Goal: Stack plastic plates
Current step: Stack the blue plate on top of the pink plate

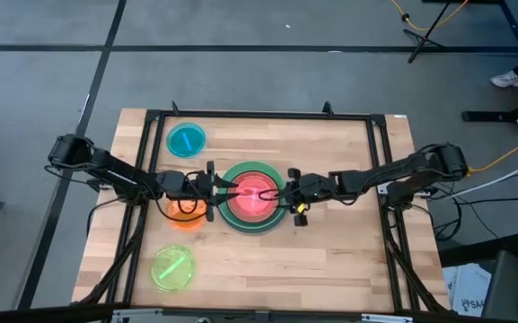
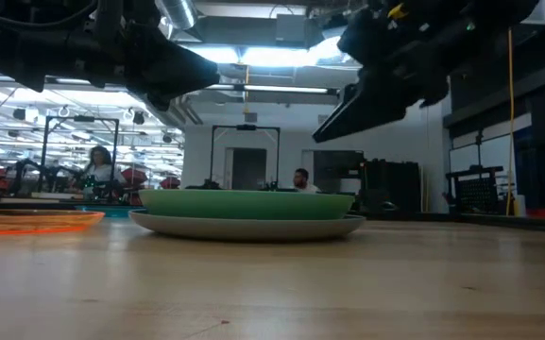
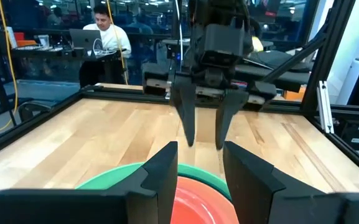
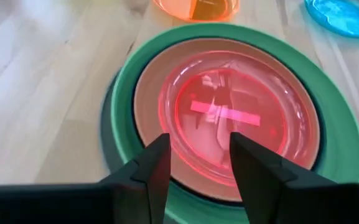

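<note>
A stack of plates [image 1: 254,196] sits mid-table. In the low view a grey plate [image 2: 248,227] is at the bottom with a green one [image 2: 248,203] on it. The right wrist view shows a terracotta plate [image 4: 148,81] inside the green rim [image 4: 126,68], with the translucent pink plate [image 4: 235,118] on top. I cannot pick out a dark teal plate. My left gripper [image 1: 232,187] [image 3: 199,155] hangs open over the stack's left rim. My right gripper [image 1: 281,193] [image 4: 198,146] hangs open over its right rim. Both are above the plates.
The cyan plate [image 1: 187,139] lies flat near the far-left corner. The orange plate [image 1: 185,213] lies just left of the stack, under the left arm. The yellow-green plate [image 1: 174,267] is near the front left. Bare wood spreads to the right of the stack. People sit in the room beyond.
</note>
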Controlling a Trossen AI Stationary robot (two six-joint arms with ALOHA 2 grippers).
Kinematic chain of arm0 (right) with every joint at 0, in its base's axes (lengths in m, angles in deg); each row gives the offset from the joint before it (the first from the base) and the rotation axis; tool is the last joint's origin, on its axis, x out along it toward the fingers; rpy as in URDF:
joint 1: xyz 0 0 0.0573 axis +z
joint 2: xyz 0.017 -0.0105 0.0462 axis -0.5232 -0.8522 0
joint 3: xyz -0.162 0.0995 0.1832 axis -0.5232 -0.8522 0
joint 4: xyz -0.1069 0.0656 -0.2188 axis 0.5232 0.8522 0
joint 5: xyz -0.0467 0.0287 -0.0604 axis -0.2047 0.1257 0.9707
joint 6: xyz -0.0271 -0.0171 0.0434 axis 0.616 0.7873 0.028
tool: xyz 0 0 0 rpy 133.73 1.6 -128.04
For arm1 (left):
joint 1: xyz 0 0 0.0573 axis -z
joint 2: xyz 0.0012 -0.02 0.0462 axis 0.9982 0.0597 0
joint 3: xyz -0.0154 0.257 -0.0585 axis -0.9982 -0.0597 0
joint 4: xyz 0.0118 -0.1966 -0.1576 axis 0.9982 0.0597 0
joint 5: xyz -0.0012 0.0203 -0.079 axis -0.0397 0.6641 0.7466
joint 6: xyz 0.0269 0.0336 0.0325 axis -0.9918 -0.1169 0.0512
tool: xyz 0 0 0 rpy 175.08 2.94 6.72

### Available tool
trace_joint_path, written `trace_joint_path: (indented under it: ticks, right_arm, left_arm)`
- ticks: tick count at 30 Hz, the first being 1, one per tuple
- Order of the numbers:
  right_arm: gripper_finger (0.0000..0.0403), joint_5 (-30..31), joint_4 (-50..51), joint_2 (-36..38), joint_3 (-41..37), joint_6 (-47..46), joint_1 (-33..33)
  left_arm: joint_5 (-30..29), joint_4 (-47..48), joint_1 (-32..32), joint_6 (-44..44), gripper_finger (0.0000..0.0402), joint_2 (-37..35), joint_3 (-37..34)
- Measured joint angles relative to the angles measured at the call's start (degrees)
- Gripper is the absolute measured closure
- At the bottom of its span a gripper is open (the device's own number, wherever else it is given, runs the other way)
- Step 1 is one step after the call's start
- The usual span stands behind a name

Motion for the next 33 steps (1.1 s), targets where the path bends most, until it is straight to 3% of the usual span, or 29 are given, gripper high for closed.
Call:
trace_joint_path:
  ticks: [5, 9, 11, 15, 19, 22, 33]
  right_arm:
    - [0.0259, -1.0, 3.6, 3.8, -1.8, -1.3, 0.0]
    - [0.0267, -0.4, 3.0, 5.8, -5.7, 0.3, -0.8]
    - [0.0270, 0.9, 3.1, 6.9, -7.3, 0.9, -2.1]
    - [0.0278, 0.4, 2.6, 9.2, -9.6, 1.0, -5.7]
    - [0.0281, -1.3, -0.3, 10.0, -11.0, 1.5, -8.9]
    - [0.0281, -1.7, -0.8, 9.9, -11.4, 0.4, -10.3]
    - [0.0281, 1.2, -1.0, 9.9, -11.8, -5.8, -8.1]
  left_arm:
    - [-1.2, 0.7, -0.1, 0.1, 0.0280, 0.0, 0.0]
    - [-10.0, 1.0, -1.9, 0.0, 0.0280, 0.0, 0.0]
    - [-10.7, 1.9, -3.9, -1.7, 0.0279, 0.0, 0.0]
    - [-9.3, 5.6, -11.0, -1.2, 0.0262, 0.0, 0.0]
    - [-2.9, 10.8, -18.2, 1.1, 0.0235, 0.0, 0.0]
    - [-1.4, 15.8, -22.2, 3.0, 0.0221, 0.0, 0.0]
    - [-0.3, 22.4, -23.7, 2.8, 0.0217, 0.0, 0.0]
